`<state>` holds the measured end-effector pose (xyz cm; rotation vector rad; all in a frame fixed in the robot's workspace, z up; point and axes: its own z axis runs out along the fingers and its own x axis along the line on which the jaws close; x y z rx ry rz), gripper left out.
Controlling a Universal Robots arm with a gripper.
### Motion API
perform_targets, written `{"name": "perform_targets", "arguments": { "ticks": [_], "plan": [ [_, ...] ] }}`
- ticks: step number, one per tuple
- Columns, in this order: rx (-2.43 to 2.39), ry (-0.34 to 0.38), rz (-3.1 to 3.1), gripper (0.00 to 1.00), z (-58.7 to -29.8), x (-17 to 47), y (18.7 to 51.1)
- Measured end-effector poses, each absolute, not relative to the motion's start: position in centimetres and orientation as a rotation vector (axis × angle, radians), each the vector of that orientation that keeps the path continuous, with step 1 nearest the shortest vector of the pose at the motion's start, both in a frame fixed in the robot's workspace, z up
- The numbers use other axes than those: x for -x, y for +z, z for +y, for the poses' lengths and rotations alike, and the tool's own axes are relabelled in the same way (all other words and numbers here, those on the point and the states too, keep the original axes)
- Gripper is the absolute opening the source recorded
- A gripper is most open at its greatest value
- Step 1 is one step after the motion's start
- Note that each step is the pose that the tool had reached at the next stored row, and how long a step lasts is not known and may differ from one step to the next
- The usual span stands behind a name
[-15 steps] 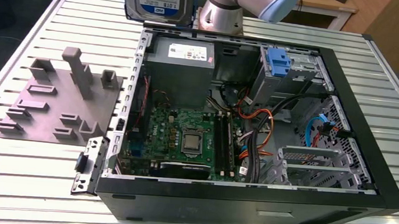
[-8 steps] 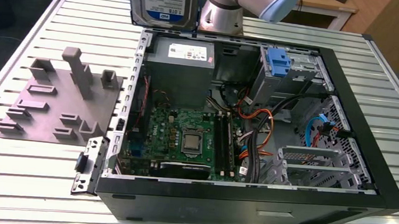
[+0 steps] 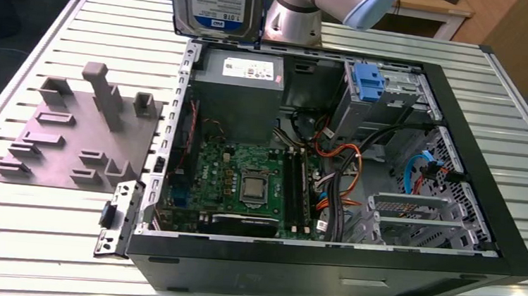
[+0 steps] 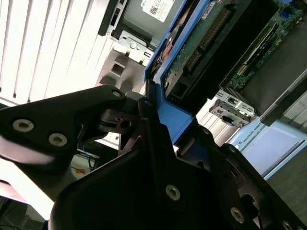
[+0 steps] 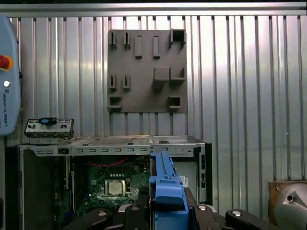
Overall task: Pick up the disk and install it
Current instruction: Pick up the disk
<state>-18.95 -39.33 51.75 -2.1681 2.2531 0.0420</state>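
My fingers (image 4: 100,103) clamped on the disk's (image 3: 214,3) blue frame | disk upright, aloft over the open case's (image 3: 330,273) rim | tabletop (image 3: 39,243) beneath

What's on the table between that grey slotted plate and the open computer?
Nothing. In the first wrist view, a strip of bare ribbed table separates the plate from the computer.

Bright even light; glare on table (image 4: 29,43); case (image 3: 330,275) interior dim.
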Motion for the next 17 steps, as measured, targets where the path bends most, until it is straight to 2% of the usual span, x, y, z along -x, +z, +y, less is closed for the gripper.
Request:
{"name": "perform_targets", "arguments": {
  "ticks": [17],
  "plan": [
    [2.168,0.042,2.253,0.36,-39.58,18.3,51.05]
  ]
}}
